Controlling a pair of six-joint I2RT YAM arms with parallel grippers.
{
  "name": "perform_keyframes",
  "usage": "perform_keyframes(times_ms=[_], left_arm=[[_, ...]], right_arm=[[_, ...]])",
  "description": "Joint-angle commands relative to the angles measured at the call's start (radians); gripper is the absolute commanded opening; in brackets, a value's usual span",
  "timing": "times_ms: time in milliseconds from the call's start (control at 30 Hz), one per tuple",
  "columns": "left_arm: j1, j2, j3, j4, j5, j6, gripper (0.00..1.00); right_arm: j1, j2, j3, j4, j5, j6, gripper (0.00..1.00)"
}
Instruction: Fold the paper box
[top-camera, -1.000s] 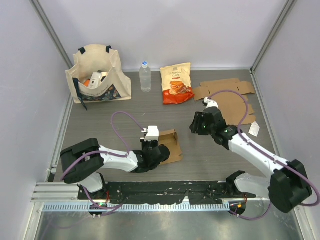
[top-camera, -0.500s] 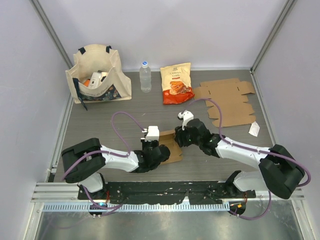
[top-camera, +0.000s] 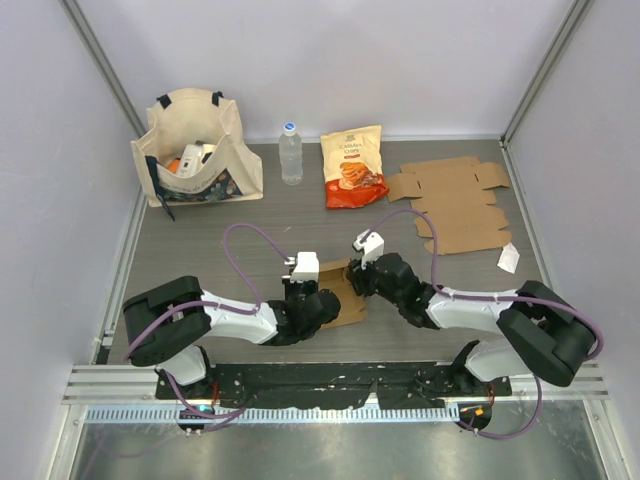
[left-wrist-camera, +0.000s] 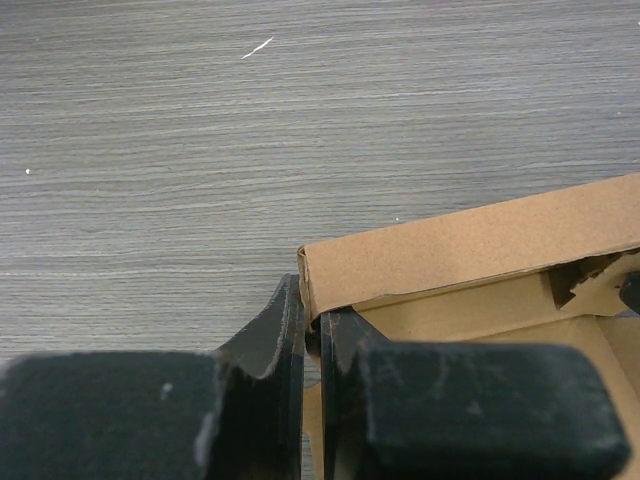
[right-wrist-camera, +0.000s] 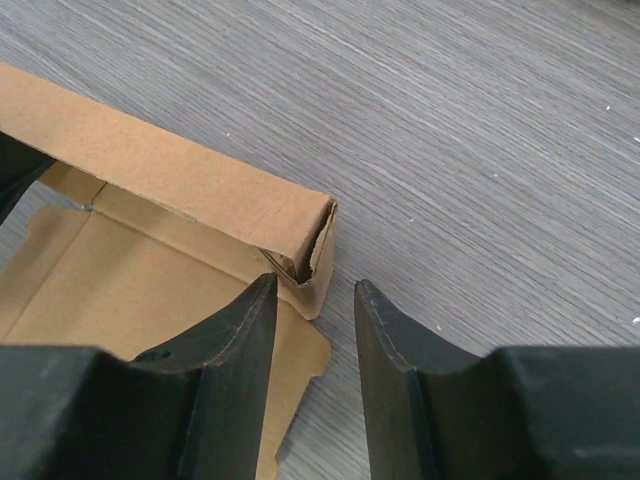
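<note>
Cardboard paper box (top-camera: 345, 295), half formed with one long wall standing, sits on the grey table (top-camera: 180, 250) at front centre, between both grippers. Left gripper (top-camera: 318, 304) is at the box's far-left corner. In the left wrist view its fingers (left-wrist-camera: 270, 340) are nearly closed, pinching the upright wall of the box (left-wrist-camera: 470, 250) right at the corner. Right gripper (top-camera: 358, 278) is at the far-right corner, jaws about half apart. In the right wrist view the box corner (right-wrist-camera: 305, 245) sits just in front of the gap between the fingers (right-wrist-camera: 240, 330); contact is probably not made, hard to tell. Back row, well apart from the box: tote bag (top-camera: 195, 150), water bottle (top-camera: 291, 153), snack bag (top-camera: 353, 167). Flat cardboard blank (top-camera: 455, 200) at the far right, small white tag (top-camera: 509, 260) beside it.
</note>
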Motion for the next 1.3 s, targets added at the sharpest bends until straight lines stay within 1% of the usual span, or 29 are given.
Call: perform_keyframes(times_ms=[0,100,233,267,300,333,433,467,500,533,567,600,667,700,767,800,833,867,1000,1100,1133,1167,1200,1233,1267], left_arm=[[-0.003,-0.009,-0.009,0.004,0.0,0.003,0.0],[-0.003,-0.012,-0.01,-0.001,0.0,0.003,0.0],[-0.003,-0.013,-0.01,-0.002,0.0,0.0,0.0],[-0.003,-0.012,-0.01,-0.002,0.0,-0.001,0.0],[-0.003,-0.012,-0.009,-0.007,0.002,-0.006,0.0],[-0.003,-0.01,-0.005,-0.01,0.002,-0.012,0.0],[-0.003,-0.007,-0.001,-0.022,0.002,-0.032,0.0],[-0.003,-0.006,0.002,-0.03,-0.001,-0.041,0.0],[-0.003,-0.007,0.004,-0.045,-0.006,-0.059,0.0],[-0.003,-0.004,0.007,-0.056,-0.011,-0.069,0.0],[-0.003,-0.004,0.013,-0.068,-0.021,-0.082,0.0],[-0.003,-0.004,0.014,-0.094,-0.027,-0.095,0.0],[-0.003,-0.006,0.022,-0.12,-0.038,-0.125,0.0],[-0.003,-0.009,0.024,-0.125,-0.037,-0.133,0.0],[-0.003,-0.007,0.021,-0.118,-0.029,-0.15,0.0],[-0.003,-0.006,0.021,-0.114,-0.02,-0.152,0.0],[-0.003,-0.004,0.021,-0.116,-0.015,-0.164,0.0],[-0.003,-0.001,0.021,-0.114,-0.012,-0.167,0.0],[-0.003,-0.001,0.018,-0.113,-0.001,-0.182,0.0],[-0.003,0.002,0.013,-0.11,-0.004,-0.184,0.0],[-0.003,0.004,0.013,-0.11,-0.008,-0.184,0.0],[-0.003,0.004,0.014,-0.113,-0.009,-0.184,0.0],[-0.003,0.004,0.014,-0.116,-0.011,-0.187,0.0],[-0.003,0.004,0.011,-0.121,-0.014,-0.19,0.0],[-0.003,0.002,0.008,-0.124,-0.017,-0.194,0.0]], right_arm=[[0.027,0.035,-0.032,0.242,0.118,-0.043,0.39],[0.041,0.064,-0.063,0.341,0.136,-0.035,0.38],[0.067,0.134,-0.07,0.459,0.214,-0.033,0.33],[0.084,0.148,-0.066,0.466,0.237,-0.032,0.31],[0.094,0.159,-0.06,0.475,0.265,-0.032,0.26],[0.108,0.182,-0.064,0.518,0.333,-0.035,0.23],[0.139,0.237,-0.06,0.568,0.401,-0.046,0.15],[0.15,0.259,-0.052,0.575,0.465,-0.055,0.1],[0.174,0.279,-0.043,0.578,0.499,-0.055,0.01],[0.191,0.297,-0.031,0.607,0.547,-0.053,0.01],[0.214,0.347,-0.026,0.633,0.679,-0.046,0.01],[0.252,0.369,-0.023,0.663,0.735,-0.04,0.01],[0.295,0.446,0.011,0.717,0.95,-0.026,0.01],[0.324,0.467,0.02,0.734,0.996,-0.004,0.01],[0.351,0.498,0.064,0.722,1.043,0.002,0.01],[0.366,0.535,0.077,0.731,1.104,-0.013,0.01],[0.372,0.55,0.078,0.798,1.101,-0.027,0.01],[0.374,0.559,0.08,0.809,1.104,-0.027,0.0],[0.374,0.531,0.065,0.799,1.064,0.011,0.01],[0.374,0.515,0.045,0.777,0.986,0.011,0.0],[0.374,0.492,0.032,0.733,0.925,0.014,0.01],[0.365,0.468,0.023,0.692,0.881,0.041,0.03],[0.361,0.44,0.008,0.647,0.86,0.065,0.12],[0.363,0.375,-0.007,0.565,0.822,0.095,0.26],[0.357,0.342,-0.03,0.549,0.79,0.114,0.55]])
